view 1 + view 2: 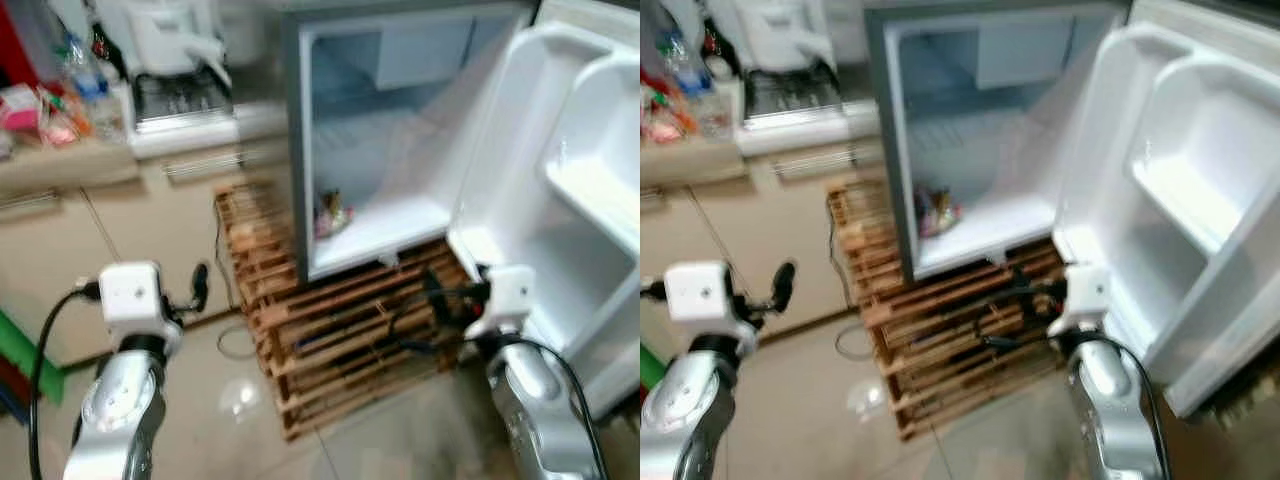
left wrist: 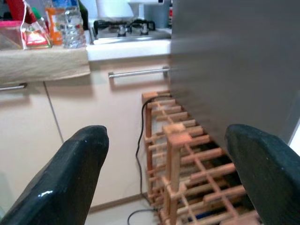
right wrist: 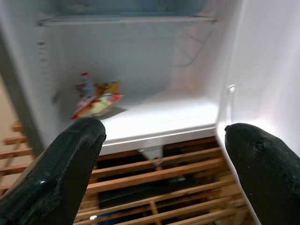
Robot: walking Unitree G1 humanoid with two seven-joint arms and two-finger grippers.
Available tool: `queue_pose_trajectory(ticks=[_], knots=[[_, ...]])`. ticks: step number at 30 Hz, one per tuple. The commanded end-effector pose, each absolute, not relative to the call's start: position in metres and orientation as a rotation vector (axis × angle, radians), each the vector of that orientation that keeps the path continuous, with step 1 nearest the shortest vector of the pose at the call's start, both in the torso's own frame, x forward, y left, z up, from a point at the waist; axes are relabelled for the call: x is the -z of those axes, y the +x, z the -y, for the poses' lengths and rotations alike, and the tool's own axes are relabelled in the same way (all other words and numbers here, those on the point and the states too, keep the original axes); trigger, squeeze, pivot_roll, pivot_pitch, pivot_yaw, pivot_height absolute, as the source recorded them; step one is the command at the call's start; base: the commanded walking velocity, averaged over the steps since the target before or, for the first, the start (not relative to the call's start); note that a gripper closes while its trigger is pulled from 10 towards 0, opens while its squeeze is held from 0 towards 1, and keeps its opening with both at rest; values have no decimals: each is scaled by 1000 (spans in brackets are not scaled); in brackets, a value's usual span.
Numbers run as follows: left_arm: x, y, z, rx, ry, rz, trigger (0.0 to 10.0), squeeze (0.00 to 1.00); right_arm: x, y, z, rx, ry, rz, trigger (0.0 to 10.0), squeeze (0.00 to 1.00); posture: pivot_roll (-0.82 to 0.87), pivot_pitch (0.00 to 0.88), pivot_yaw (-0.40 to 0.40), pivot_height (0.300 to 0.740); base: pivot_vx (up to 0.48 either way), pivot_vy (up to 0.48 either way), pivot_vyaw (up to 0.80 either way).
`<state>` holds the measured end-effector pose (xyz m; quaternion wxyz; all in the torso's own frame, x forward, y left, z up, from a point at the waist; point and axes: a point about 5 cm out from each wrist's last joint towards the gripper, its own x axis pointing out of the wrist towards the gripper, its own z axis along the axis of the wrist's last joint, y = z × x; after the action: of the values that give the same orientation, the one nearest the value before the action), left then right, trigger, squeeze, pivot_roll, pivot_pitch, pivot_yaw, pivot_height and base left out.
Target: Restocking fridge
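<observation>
The small fridge (image 1: 400, 140) stands open on a wooden pallet (image 1: 340, 340), its door (image 1: 570, 200) swung wide to the robot's right. Inside, on the floor of the cabinet, lies one colourful snack packet (image 3: 96, 101), near the left wall; the rest of the cabinet looks bare. More stock, bottles and packets (image 2: 47, 26), waits on the counter (image 2: 42, 65) to the left, beside a gas stove (image 2: 124, 29).

The right gripper (image 3: 164, 154) is held low in front of the fridge opening, its fingers spread wide with nothing between them. The left gripper (image 2: 164, 164) is also spread and carries nothing; it looks toward the cupboard fronts and the grey side of the fridge.

What could go wrong, I think: the right arm is close to the lower edge of the door, so a careless turn may knock the door or push it shut. A black cable (image 2: 139, 154) runs down by the pallet and lies in a loop on the floor, and a foot could catch it when the robot walks to the counter. The pallet edge is also a thing to trip on.

As for writing, the packet has red and yellow print, but it is too blurred to read, and the bottle labels are the same.
</observation>
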<state>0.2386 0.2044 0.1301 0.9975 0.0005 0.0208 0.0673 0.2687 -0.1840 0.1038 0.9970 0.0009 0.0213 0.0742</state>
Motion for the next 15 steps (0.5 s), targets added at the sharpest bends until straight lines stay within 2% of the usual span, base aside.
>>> queue_pose_trajectory(ticks=[1, 11, 14, 15], knots=[[-135, 242, -200, -124, -14, -23, 10000, 0, -105, 268, 194, -121, -6, -52, 10000, 0, -153, 0, 54, 740, 0, 0, 0], [-132, 241, -203, -141, -38, -42, 10000, 0, -99, 262, 216, -9, -47, -84, 10000, 0, -159, 0, 59, 740, 0, 0, 0], [-131, 242, -204, -141, -46, -46, 10000, 0, -96, 262, 227, 56, -66, -111, 10000, 0, -161, 0, 62, 740, 0, 0, 0], [-130, 243, -203, -135, -48, -48, 10000, 0, -94, 263, 238, 111, -95, -127, 10000, 0, -164, 0, 68, 740, 0, 0, 0]])
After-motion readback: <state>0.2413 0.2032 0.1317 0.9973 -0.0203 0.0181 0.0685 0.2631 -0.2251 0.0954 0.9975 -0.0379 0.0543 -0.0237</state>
